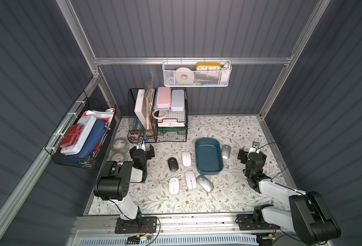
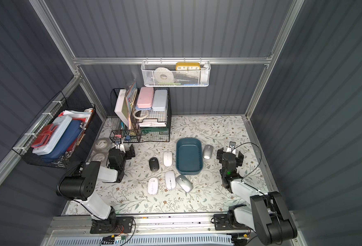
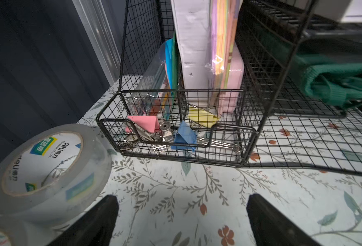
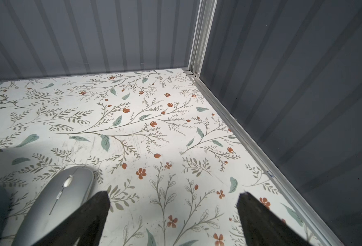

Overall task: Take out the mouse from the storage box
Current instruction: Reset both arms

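Storage box (image 1: 208, 156) (image 2: 189, 156): open side up at the middle of the worktop (image 1: 229, 198), long axis running from the near edge toward the back wall. All six mice lie outside it on the worktop.

A silver mouse (image 1: 226, 151) (image 4: 58, 200) lies just beside its right wall and parallel to it, wheel end toward the back. A white mouse (image 1: 186, 158) lies along its left wall, with a black mouse (image 1: 172, 164) beyond.

Past the near end are an angled silver mouse (image 1: 205, 183), a middle white mouse (image 1: 190, 180) and an outer white mouse (image 1: 173, 186).

I see the left gripper (image 1: 142, 150) (image 3: 182, 198) spread wide and empty. It faces the wire rack (image 1: 157, 119), beside a tape roll (image 3: 46, 170).

The right gripper (image 1: 252, 152) (image 4: 173, 194) is equally wide and empty, near the silver mouse but apart from it.
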{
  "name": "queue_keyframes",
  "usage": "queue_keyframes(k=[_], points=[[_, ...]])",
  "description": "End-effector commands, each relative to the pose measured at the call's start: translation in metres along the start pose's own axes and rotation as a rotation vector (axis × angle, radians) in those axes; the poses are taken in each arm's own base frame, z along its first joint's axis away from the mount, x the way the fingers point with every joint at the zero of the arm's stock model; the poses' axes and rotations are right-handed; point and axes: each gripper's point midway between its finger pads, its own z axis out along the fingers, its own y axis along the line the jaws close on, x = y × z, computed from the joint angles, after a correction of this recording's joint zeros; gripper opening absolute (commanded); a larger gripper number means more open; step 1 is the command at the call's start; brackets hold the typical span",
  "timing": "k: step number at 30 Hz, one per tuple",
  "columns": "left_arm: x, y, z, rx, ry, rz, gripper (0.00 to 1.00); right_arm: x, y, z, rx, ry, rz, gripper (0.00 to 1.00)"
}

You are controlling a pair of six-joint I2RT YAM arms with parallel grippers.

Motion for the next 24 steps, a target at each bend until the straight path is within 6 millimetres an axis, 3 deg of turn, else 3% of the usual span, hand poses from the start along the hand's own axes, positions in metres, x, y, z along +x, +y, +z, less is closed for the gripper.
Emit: queue_keyframes(k=[1,6,9,13,16,24], points=[[0.006,0.001,0.000,0.001,0.032,-0.024,0.99,-0.035,0.006,0.003,-0.042,-0.156,0.047,0.99],[0.006,0.001,0.000,0.004,0.033,-0.026,0.99,-0.015,0.015,0.023,-0.103,-0.148,0.069,0.99],[0.006,0.001,0.001,0.004,0.033,-0.026,0.99,-0.018,0.020,0.031,-0.100,-0.201,0.054,0.99],[0.006,0.001,0.001,0.004,0.033,-0.026,0.99,-0.011,0.018,0.041,-0.087,-0.069,0.055,0.99],[0.006,0.001,0.001,0.002,0.034,-0.026,0.99,-0.015,0.019,0.043,-0.087,-0.130,0.052,0.99],[0.009,0.009,0.004,0.007,0.060,-0.055,0.99,-0.013,0.018,0.044,-0.076,-0.082,0.055,0.99]])
